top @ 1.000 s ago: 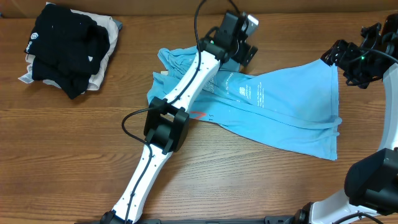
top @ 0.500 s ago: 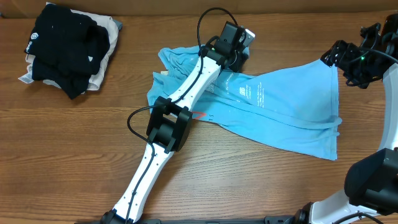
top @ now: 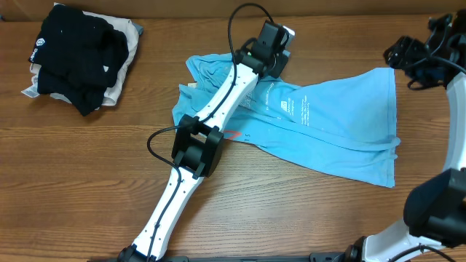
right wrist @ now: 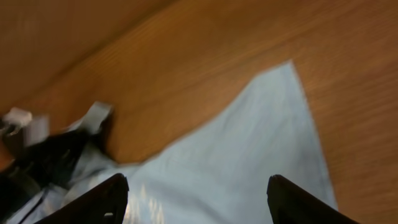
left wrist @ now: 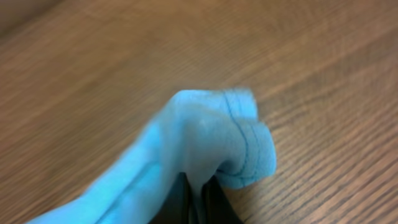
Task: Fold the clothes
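Observation:
The clothes, a light sky-blue T-shirt [top: 342,124] with white print, lie spread across the middle and right of the wooden table. My left gripper [top: 279,64] is at the shirt's far edge and is shut on a bunched piece of stitched hem [left wrist: 245,146], which is pinched between its dark fingers [left wrist: 180,205]. My right gripper [top: 399,55] hovers beyond the shirt's far right corner. It is open, its fingertips [right wrist: 109,196] stand wide apart, and the shirt [right wrist: 249,155] lies below them untouched.
A black garment [top: 73,54] with a small white logo lies heaped on a beige cloth [top: 124,73] at the far left corner. The left arm [top: 196,145] stretches across the shirt's left part. The table's back edge runs just behind both grippers.
My left gripper has closed on the shirt's far hem. My right gripper has drawn back slightly, away from the shirt's far right corner.

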You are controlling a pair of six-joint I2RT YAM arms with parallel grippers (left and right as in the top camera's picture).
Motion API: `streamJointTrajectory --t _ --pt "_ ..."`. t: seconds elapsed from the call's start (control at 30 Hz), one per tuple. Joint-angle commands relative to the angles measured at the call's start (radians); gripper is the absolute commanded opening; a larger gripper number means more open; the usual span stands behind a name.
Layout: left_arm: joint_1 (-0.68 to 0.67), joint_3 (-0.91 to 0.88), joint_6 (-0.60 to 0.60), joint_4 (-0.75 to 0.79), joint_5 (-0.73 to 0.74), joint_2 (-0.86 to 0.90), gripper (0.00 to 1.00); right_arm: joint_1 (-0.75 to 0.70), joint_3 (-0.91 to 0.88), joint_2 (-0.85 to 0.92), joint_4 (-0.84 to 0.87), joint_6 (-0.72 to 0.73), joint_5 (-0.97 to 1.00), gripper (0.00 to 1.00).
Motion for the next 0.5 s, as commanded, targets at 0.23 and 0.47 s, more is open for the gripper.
streamJointTrajectory --t 0.23,0.47 --pt "0.036 0.237 -0.113 -0.108 -0.056 -0.083 0.04 0.029 0.000 0.227 0.282 -0.001 0.253 0.75" --pt "0.037 0.264 -0.113 -0.143 -0.056 -0.084 0.04 0.027 0.000 0.369 0.356 -0.002 0.253 0.74"
